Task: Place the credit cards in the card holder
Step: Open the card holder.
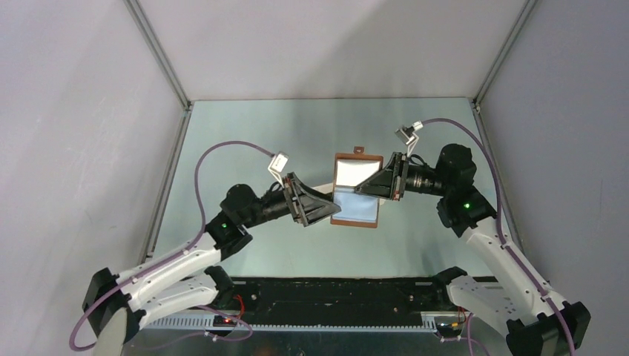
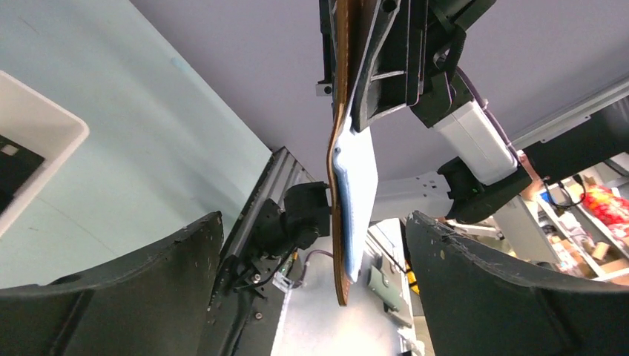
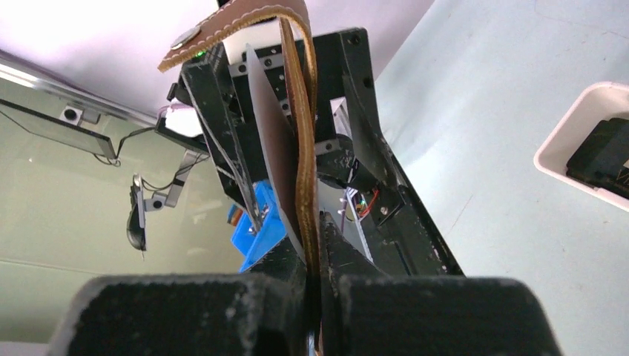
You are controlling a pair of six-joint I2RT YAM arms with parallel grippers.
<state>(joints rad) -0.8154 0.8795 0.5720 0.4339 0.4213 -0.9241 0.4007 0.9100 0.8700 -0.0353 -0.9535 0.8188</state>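
Top external view mostly hides white tray (image 3: 564, 127); right fingers (image 3: 357, 259) pinch card holder (image 1: 354, 209), left fingers (image 2: 475, 285) wide.

Clamps the right gripper (image 1: 359, 190) across the opened brown card holder (image 1: 360, 210), snap tab (image 1: 360, 151) pointing away. Spreads the left gripper (image 1: 335, 205) wide at the holder's left edge, over the pale-green surface (image 1: 245, 133).
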